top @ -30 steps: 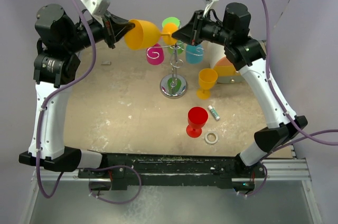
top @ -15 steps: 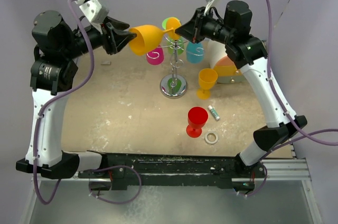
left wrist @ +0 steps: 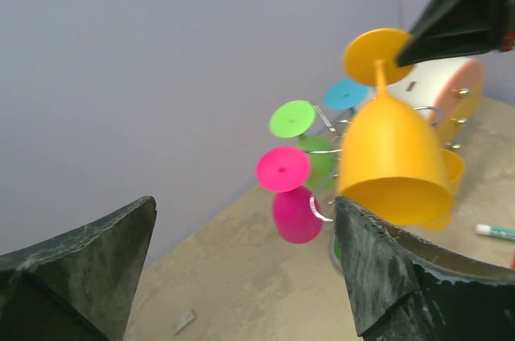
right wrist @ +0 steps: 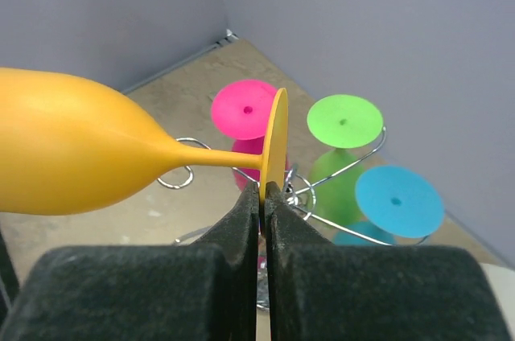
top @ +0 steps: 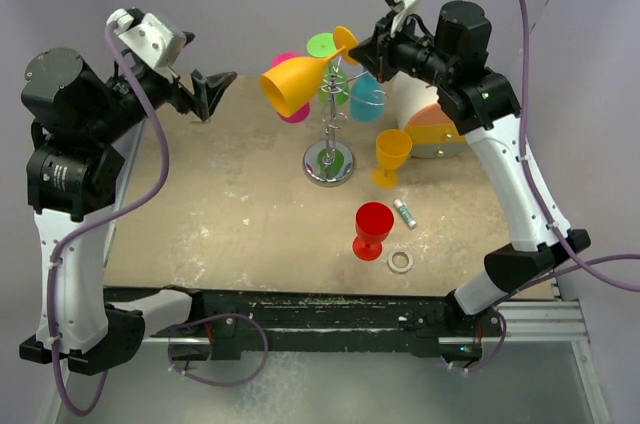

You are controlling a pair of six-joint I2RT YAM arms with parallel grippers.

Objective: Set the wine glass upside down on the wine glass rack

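On the tabletop (top: 230, 214) the wine glass rack (top: 329, 162) stands toward the back. A pink glass (right wrist: 245, 112), a green glass (right wrist: 344, 121) and a blue glass (right wrist: 398, 200) hang bowl-down from its curled arms.

The left pincer (top: 213, 94) is released, its jaws wide apart, off to the left and well clear of everything. The right pincer (right wrist: 263, 192) is clenched on the rim of the foot (right wrist: 276, 148) of the orange wine glass (top: 295, 82). That glass hangs in the air beside the rack's top, lying nearly level with its bowl tipped somewhat down to the left.

We judge the step in hand to be the carry to the rack by the right arm alone. Next we would turn the glass until its bowl points straight down. Then we would slide the stem (right wrist: 217, 156) into a free curl so the foot rests on the wire, clear of the hung glasses. We cannot quite tell which curl is free, because the wires are thin and partly hidden.
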